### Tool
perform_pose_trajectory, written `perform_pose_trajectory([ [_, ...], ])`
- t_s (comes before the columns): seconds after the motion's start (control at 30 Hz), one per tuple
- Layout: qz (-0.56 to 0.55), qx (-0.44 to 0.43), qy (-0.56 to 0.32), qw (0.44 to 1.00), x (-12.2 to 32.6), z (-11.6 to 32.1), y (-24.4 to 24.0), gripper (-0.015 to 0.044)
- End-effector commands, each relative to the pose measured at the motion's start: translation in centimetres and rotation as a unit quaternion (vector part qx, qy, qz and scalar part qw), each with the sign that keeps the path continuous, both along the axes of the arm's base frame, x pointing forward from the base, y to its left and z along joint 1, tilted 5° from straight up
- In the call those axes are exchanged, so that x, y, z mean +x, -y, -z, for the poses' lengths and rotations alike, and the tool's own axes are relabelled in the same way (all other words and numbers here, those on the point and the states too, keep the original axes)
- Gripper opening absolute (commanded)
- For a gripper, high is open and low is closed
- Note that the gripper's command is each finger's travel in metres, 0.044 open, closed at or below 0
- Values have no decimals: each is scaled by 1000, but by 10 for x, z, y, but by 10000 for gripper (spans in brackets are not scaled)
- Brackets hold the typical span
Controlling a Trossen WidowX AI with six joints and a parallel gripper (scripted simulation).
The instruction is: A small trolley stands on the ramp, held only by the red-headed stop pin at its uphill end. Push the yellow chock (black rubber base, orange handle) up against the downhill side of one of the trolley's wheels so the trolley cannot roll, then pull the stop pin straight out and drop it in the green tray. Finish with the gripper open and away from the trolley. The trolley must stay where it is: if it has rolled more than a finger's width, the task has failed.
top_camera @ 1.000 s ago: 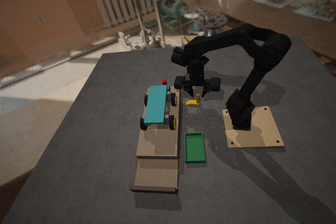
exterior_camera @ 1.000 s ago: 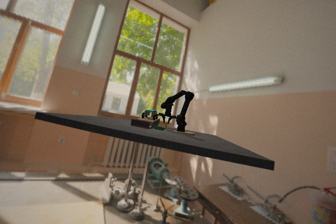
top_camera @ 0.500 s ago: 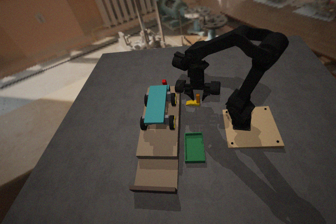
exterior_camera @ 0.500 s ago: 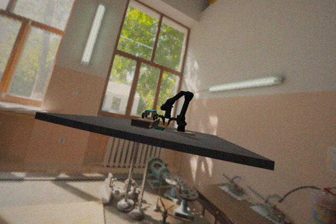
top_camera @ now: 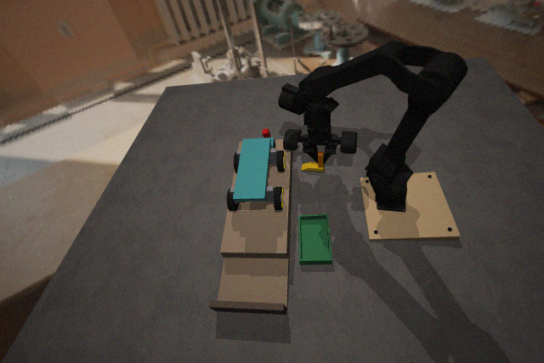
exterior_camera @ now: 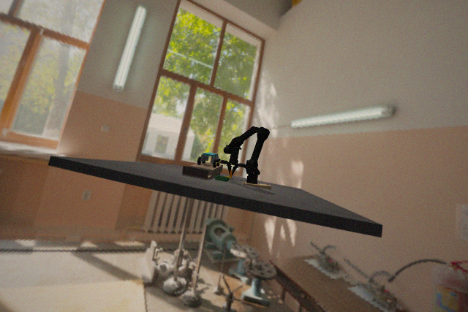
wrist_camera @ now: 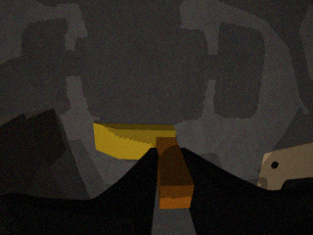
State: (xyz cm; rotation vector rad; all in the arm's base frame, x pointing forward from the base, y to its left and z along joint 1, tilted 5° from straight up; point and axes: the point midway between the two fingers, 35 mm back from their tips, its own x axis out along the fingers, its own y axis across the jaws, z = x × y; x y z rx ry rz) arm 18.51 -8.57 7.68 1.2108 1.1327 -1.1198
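The teal trolley point(top_camera: 253, 170) point(exterior_camera: 210, 155) stands on the ramp point(top_camera: 254, 234), its wheels on the upper part. The red head of the stop pin point(top_camera: 265, 133) shows at the uphill end; its shaft is hidden. The yellow chock point(top_camera: 311, 167) point(wrist_camera: 114, 142) rests on the table to the right of the ramp, away from the wheels. My gripper point(top_camera: 320, 160) point(wrist_camera: 167, 155) points down and is shut on its orange handle point(wrist_camera: 175, 193). The chock's rubber base is not visible. The green tray point(top_camera: 314, 240) point(exterior_camera: 221, 178) is empty, beside the ramp's lower half.
The arm's wooden base board point(top_camera: 422, 223) point(wrist_camera: 293, 164) lies to the right of the chock and tray. The ramp's side rises close to the left of the gripper. A raised lip point(top_camera: 248, 304) crosses the ramp's bottom end.
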Motion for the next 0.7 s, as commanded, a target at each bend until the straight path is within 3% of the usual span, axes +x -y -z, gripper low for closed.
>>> perform_pose_trajectory([
  [0.0,1,0,2,1000,0,-9,0,0],
  [0.67,3,2,0,1000,-12,-75,-3,0],
])
